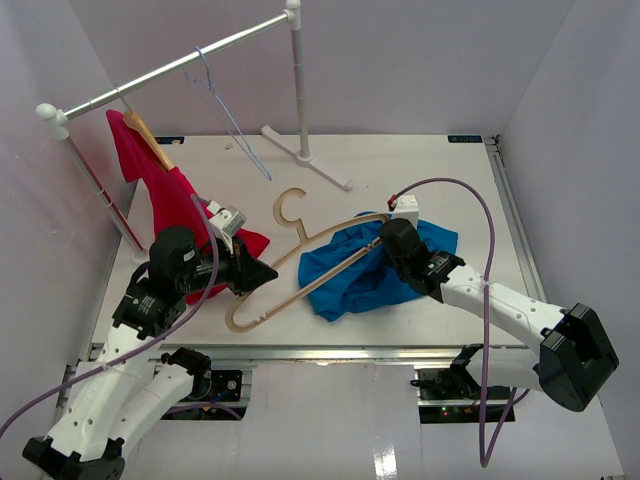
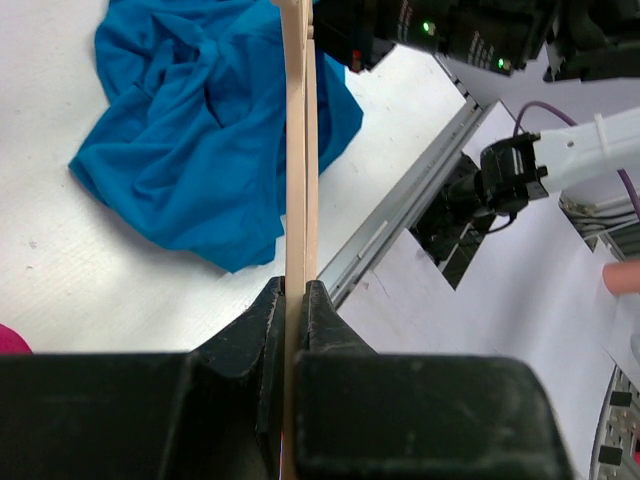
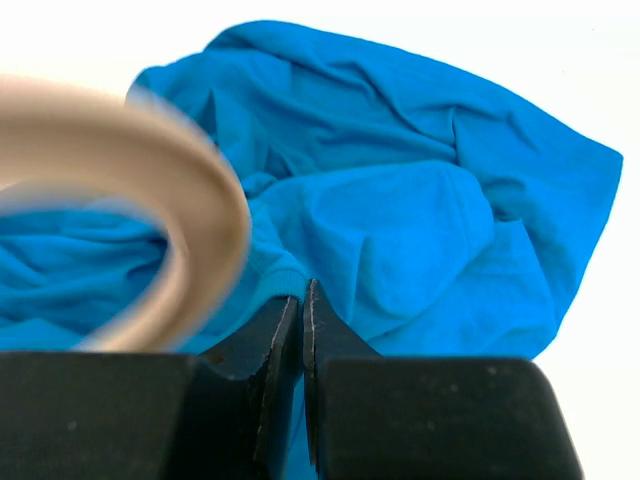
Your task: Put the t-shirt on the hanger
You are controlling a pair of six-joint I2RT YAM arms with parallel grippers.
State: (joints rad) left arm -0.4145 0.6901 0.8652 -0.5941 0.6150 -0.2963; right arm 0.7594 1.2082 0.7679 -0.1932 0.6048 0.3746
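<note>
The bright blue t-shirt (image 1: 350, 280) lies crumpled on the white table, right of centre. The tan wooden hanger (image 1: 300, 245) lies slanted across it, hook toward the back, and one shoulder end reaches over the cloth. My left gripper (image 1: 264, 276) is shut on the hanger's wood (image 2: 300, 150), gripper (image 2: 296, 292) clamping it edge-on, t-shirt (image 2: 200, 130) beyond. My right gripper (image 1: 376, 247) is above the table, over the middle of the shirt. In the right wrist view this gripper (image 3: 302, 292) is shut on the t-shirt (image 3: 400, 230) at its ribbed collar, and the hanger (image 3: 195, 190) curves blurred at the left.
A clothes rack (image 1: 180, 68) stands across the back left, its foot (image 1: 305, 157) on the table. On it hang a magenta-red shirt (image 1: 165, 195) and a thin pale-blue wire hanger (image 1: 225, 110). The table's metal front edge (image 2: 400, 215) runs just past the shirt.
</note>
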